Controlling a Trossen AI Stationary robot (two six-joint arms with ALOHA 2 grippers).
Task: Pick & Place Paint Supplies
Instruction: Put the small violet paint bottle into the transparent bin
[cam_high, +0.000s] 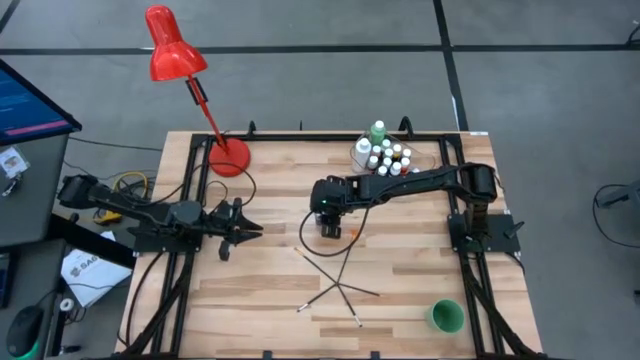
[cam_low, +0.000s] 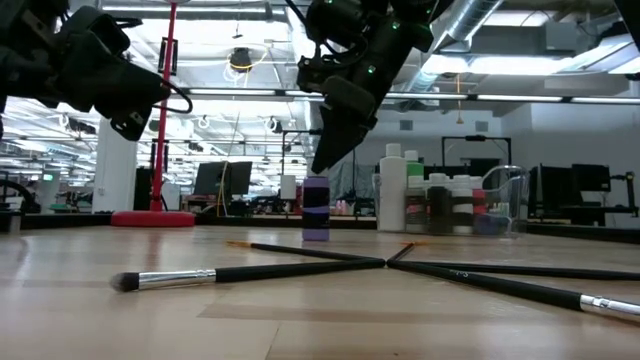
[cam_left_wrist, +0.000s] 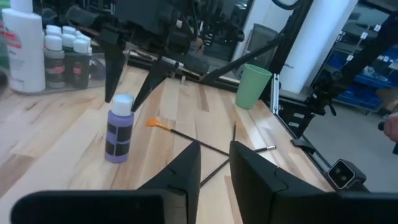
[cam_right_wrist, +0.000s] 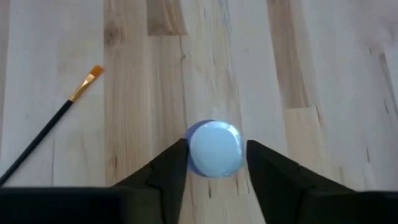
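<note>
My right tool (cam_right_wrist: 214, 163), its fingers apart around the small purple white-capped paint bottle (cam_right_wrist: 214, 149) at the tabletop's (cam_high: 260, 200) middle, should squeeze this light, hard, tippy bottle's sides gently.

A red desk lamp (cam_high: 175, 60) stands at the wooden table's (cam_high: 270, 290) eleven o'clock edge. A green cup (cam_high: 446, 316) sits upright near five o'clock. A clear plastic tub (cam_high: 361, 153) stands at one o'clock.
</note>
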